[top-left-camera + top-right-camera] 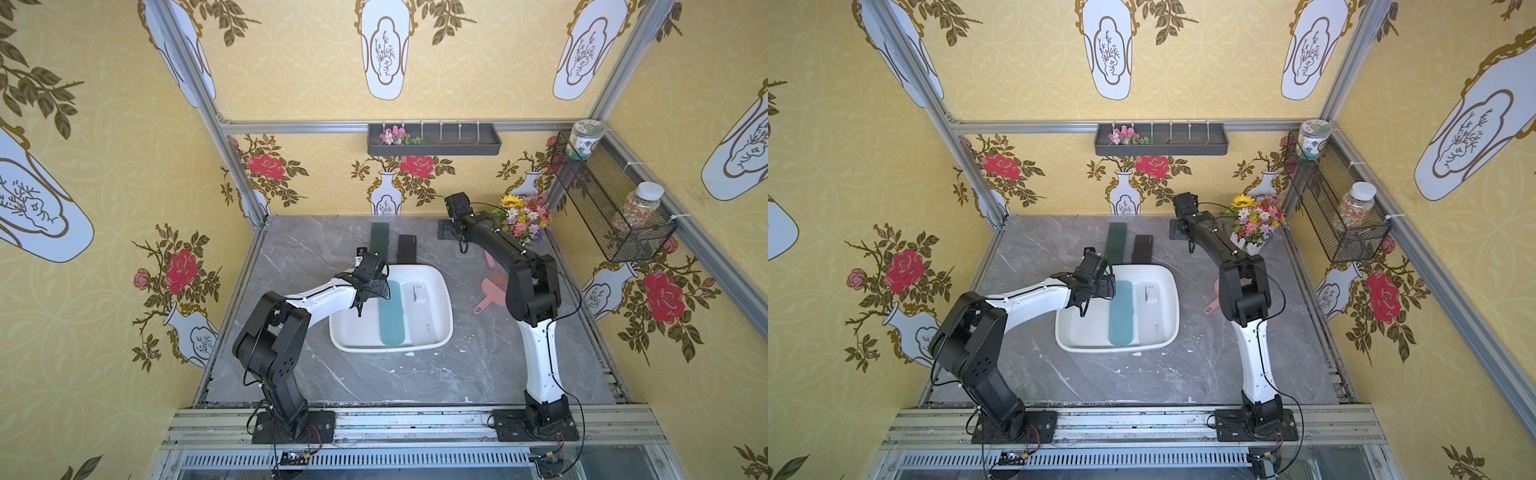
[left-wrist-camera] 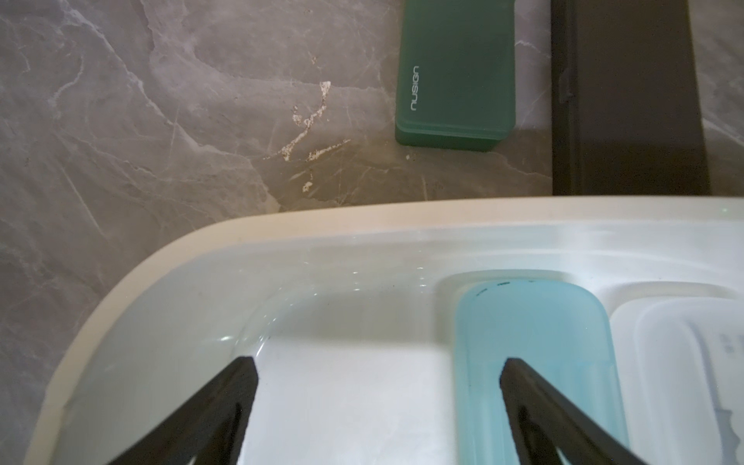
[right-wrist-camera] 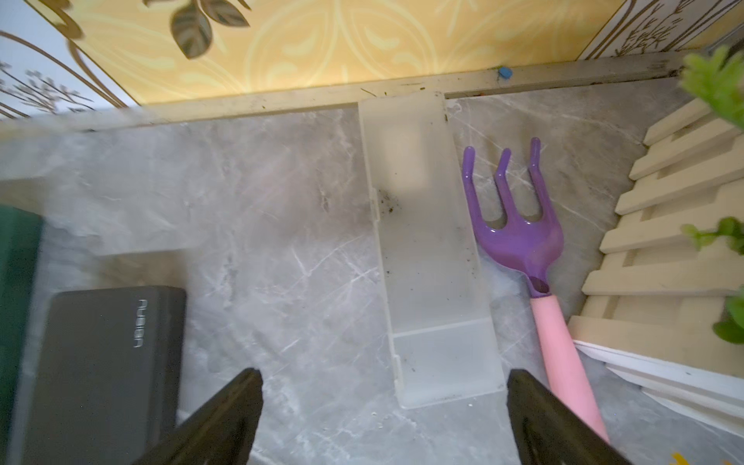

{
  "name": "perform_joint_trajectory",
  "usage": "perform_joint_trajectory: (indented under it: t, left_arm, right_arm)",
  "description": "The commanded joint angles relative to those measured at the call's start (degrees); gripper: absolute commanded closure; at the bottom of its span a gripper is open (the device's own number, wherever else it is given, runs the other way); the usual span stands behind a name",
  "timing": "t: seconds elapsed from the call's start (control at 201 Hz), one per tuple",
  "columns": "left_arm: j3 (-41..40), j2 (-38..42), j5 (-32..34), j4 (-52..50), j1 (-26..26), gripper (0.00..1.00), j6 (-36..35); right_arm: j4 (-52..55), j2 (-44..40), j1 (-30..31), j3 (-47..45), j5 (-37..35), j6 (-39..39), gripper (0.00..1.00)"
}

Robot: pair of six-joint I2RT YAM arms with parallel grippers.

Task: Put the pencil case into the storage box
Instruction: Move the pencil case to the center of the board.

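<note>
Left wrist view looks down between the wide-spread fingers of the left gripper [image 2: 378, 370], which holds nothing. It hangs over the 10 o'clock part of the storage box [image 2: 282, 229], a shallow white tub with a thick, rounded, cream-tinged rim and a glossy floor.

Two cases lie inside, side by side and parallel. The teal pencil case [image 2: 535, 322] is a long, frosted, round-cornered slab near the middle of the tub. Touching or nearly touching its 3 o'clock side is the white pencil case [image 2: 684, 362], translucent with a raised lid panel. In both top views they fill the right half of the tub [image 1: 357, 330] [image 1: 1084, 332], with bare floor at 9 o'clock.

On the grey marble table [image 1: 415, 374], at 12 o'clock from the tub, lies the dark green pencil case [image 1: 379, 237], matte and printed "nusign". The black pencil case [image 1: 406, 248] lies just beside it toward 1 o'clock. Its near end meets the rim, though I cannot tell whether they touch.

Further out at 1 o'clock, the right gripper [image 3: 382, 378] is also spread wide and empty. It hovers above a clear pencil case [image 3: 430, 261], frosted and speckled with dirt. A purple rake [image 3: 519, 241] with a pink handle lies just beside that case, and the flower pot [image 1: 525, 218] stands at 2 o'clock.
</note>
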State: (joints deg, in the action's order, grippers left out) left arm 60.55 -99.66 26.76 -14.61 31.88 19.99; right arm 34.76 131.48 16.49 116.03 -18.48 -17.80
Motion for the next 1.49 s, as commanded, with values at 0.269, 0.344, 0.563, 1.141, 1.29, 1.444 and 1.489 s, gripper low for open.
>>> perform_joint_trajectory:
  t: [0.269,0.344,0.563,1.141,1.29,1.444,1.489]
  left_arm:
    - [0.77,-2.03,-0.79,0.80,-0.06,0.00,0.15]
    - [0.78,-2.17,-0.74,0.86,-0.06,0.00,0.14]
    - [0.68,-2.87,-0.74,1.16,-0.06,0.00,0.05]
    - [-0.31,-3.25,-0.57,1.92,-0.06,0.00,0.34]
    - [-0.60,-2.87,-0.56,2.13,-0.06,0.00,0.37]
    - [-1.24,-2.32,-0.75,2.27,-0.06,0.00,0.62]
    - [-1.47,-2.05,-0.67,2.34,-0.04,0.00,0.64]
  right_arm:
    - [2.71,6.31,-2.13,4.12,-3.72,1.20,0.03]
    - [2.34,7.02,-2.67,4.30,-1.47,0.90,0.03]
    - [1.89,8.79,-3.93,4.75,1.35,0.18,0.03]
    - [2.60,11.62,-4.71,6.51,6.45,-0.07,0.15]
    - [1.86,10.23,-4.71,3.66,6.08,-0.34,0.21]
    - [1.54,8.28,-4.67,0.34,6.08,-0.31,0.23]
    - [1.29,7.56,-4.71,-1.03,6.09,-0.31,0.24]
